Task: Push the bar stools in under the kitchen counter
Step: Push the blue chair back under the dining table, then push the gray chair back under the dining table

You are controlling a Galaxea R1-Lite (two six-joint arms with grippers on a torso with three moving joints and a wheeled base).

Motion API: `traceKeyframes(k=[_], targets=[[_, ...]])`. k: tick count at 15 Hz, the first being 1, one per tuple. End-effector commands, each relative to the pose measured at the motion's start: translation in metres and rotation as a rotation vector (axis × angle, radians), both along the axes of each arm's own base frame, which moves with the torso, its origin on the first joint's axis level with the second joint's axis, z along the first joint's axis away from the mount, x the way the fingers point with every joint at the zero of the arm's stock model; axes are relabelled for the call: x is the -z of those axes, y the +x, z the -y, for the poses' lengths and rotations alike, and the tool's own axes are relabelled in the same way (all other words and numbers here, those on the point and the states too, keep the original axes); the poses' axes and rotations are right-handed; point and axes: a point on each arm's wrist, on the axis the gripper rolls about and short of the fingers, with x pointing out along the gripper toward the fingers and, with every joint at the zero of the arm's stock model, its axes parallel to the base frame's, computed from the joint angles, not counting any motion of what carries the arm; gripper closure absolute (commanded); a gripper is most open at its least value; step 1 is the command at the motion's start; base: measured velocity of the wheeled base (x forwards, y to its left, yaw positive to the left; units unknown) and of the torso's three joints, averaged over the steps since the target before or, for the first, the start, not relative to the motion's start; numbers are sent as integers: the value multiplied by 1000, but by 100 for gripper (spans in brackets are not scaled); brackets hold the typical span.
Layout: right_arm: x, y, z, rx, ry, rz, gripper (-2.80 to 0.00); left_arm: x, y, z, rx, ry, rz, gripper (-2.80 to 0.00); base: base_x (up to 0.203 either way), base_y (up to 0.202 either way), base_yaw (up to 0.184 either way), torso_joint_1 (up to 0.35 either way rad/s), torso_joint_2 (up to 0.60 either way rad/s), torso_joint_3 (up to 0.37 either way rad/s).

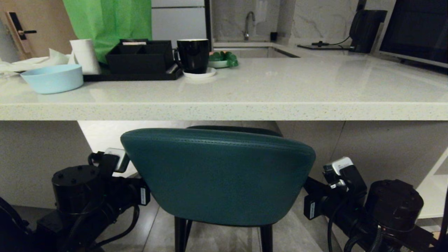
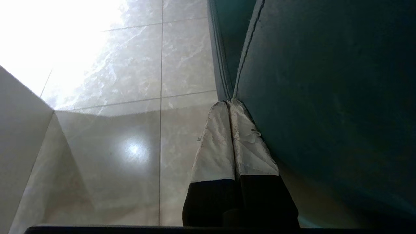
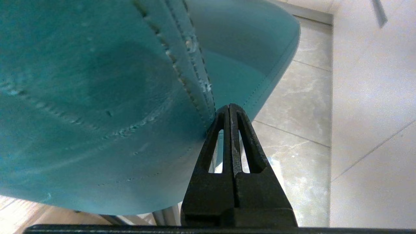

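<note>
While the teal stool (image 1: 217,175) sits right at the bench's (image 1: 224,108) front edge, its back just below the slab, both arms flank it. The left tool (image 2: 231,105) is pinched fully closed, tips touching the stool's side seam. The right tool (image 3: 230,109) is the same, closed on nothing, tips against the stitching. A black mug (image 1: 193,55) sits on top.

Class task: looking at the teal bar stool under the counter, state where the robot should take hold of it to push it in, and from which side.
Brace the teal stool at both outer edges of its curved backrest, from behind: the back wraps round, the thin legs offer little.
</note>
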Motion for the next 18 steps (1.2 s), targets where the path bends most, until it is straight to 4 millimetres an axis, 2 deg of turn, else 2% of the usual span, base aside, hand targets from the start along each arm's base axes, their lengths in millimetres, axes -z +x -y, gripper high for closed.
traceKeyframes(k=[1, 3, 5, 9, 13, 16, 18], targets=[[-5, -2, 1, 17, 10, 18, 0, -16, -6, -4, -8, -35, 68, 0, 0, 0, 0, 0, 0, 0], [-15, -5, 5, 20, 37, 51, 0, -29, -15, -9, -16, -56, 118, 0, 0, 0, 0, 0, 0, 0], [-23, -5, 17, 61, 53, 76, 0, -38, -28, -16, -39, -69, 155, 0, 0, 0, 0, 0, 0, 0], [-41, -4, 41, 148, 88, 139, 0, -45, -57, -29, -44, -87, 192, 0, 0, 0, 0, 0, 0, 0], [-62, -27, 61, 181, 108, 167, 0, -58, -90, -44, -49, -126, 276, 0, 0, 0, 0, 0, 0, 0], [-79, -47, 91, 318, 76, 206, 0, -78, -119, -59, -71, -160, 362, 0, 0, 0, 0, 0, 0, 0], [-98, -65, 112, 415, 63, 242, 0, -98, -140, -72, -110, -143, 337, 0, 0, 0, 0, 0, 0, 0]])
